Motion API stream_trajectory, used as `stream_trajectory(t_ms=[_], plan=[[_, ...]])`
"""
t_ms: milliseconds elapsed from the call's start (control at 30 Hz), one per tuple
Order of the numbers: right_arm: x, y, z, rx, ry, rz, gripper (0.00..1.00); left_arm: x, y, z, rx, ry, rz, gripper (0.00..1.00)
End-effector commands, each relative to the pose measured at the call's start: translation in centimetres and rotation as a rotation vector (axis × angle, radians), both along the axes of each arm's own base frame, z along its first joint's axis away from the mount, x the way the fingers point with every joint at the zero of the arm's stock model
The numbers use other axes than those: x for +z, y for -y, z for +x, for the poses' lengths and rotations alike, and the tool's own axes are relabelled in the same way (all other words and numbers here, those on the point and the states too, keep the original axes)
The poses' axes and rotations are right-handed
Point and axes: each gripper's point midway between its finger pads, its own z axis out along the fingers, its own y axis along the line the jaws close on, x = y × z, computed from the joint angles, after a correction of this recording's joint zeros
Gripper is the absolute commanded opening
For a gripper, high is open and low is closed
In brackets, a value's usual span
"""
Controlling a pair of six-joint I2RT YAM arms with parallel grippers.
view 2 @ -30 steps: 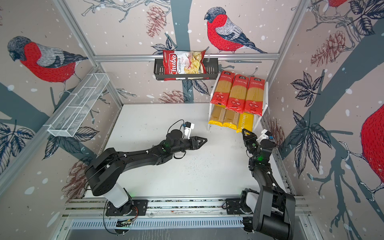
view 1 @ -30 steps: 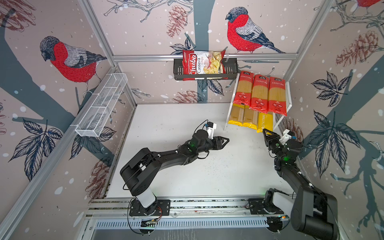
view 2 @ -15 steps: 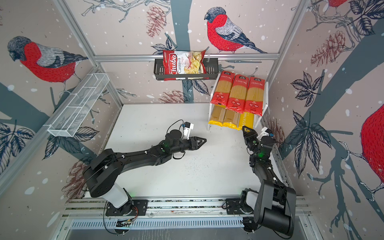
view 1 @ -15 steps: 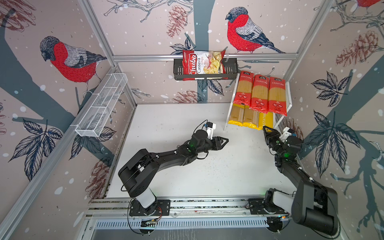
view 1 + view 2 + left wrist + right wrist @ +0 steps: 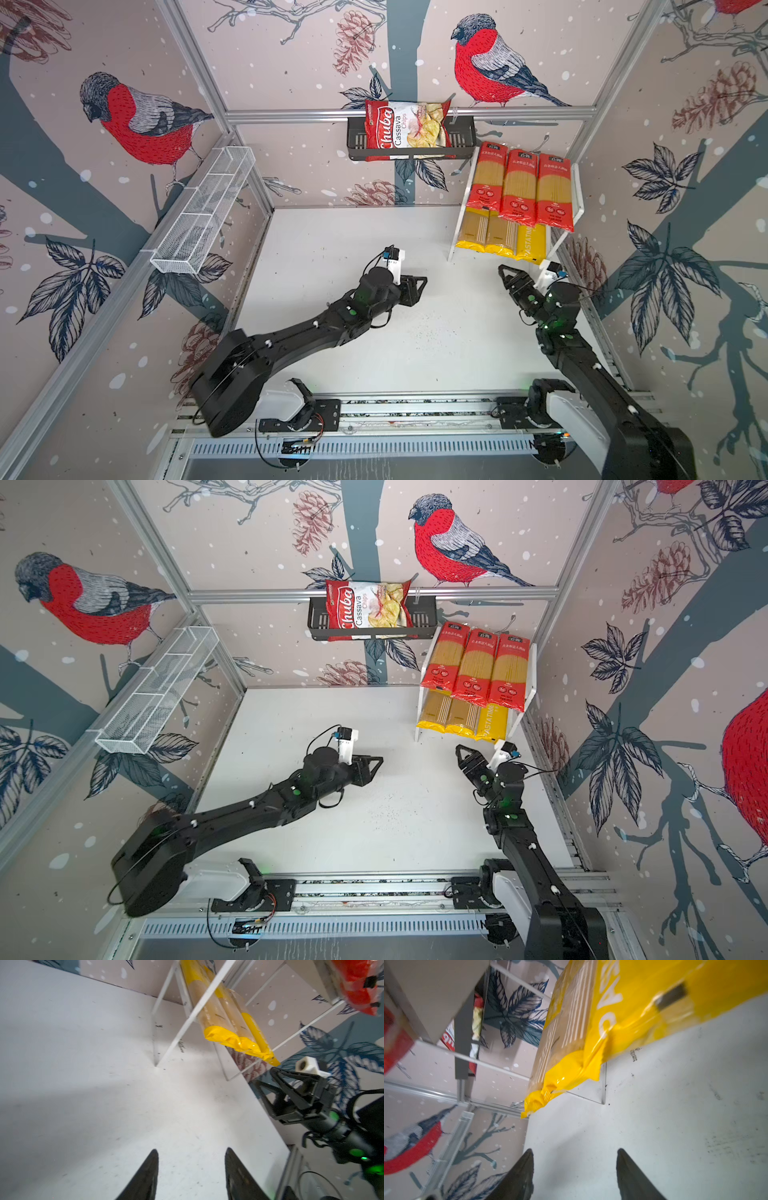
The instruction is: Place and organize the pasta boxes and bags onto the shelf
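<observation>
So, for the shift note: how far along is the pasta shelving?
Done: on the shelf, three red packets fill the top board, three yellow packets the lower. In hand: nothing; left gripper and right gripper are open and empty. Left: no packet shows on the table, so maybe only squaring the yellow ends.

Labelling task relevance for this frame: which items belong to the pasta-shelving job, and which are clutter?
Job: three red spaghetti packets, three yellow spaghetti packets, white two-tier shelf.
Just there: Chuba cassava chips bag, black wall basket, white wire-mesh basket.
</observation>
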Motion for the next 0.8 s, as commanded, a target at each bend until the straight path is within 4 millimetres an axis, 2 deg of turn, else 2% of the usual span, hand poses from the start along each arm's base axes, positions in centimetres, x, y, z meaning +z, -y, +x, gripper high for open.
stream_trajectory(t_ms=[0,67,200,267,333,500,667,767], plan=[[-0.5,2.4,0.4,-0.133,0.037,-0.214,0.63,-1.0,-6.5,1.5,0.248,0.12,0.233,0.54],[0.1,2.9,0.7,-0.161,0.081,-0.282,0.64,-1.1,-9.2,1.2,0.318,0.2,0.306,0.55],[1.3,3.9,1.6,-0.213,0.148,-0.449,0.68,-0.1,-13.7,0.6,0.461,0.344,0.38,0.59],[1.7,4.8,1.8,-0.26,0.147,-0.479,0.69,0.4,-16.0,0.5,0.537,0.398,0.403,0.62],[2.0,6.0,1.8,-0.332,0.155,-0.511,0.69,0.1,-18.9,0.6,0.636,0.421,0.43,0.64],[1.6,10.0,1.5,-0.533,0.135,-0.637,0.71,-0.7,-24.6,1.2,0.849,0.433,0.507,0.68],[0.0,11.4,1.3,-0.594,0.112,-0.691,0.71,-1.0,-27.7,1.9,0.92,0.451,0.561,0.68],[-0.3,11.6,1.6,-0.615,0.127,-0.711,0.71,-2.6,-29.7,2.2,0.949,0.437,0.553,0.68]])
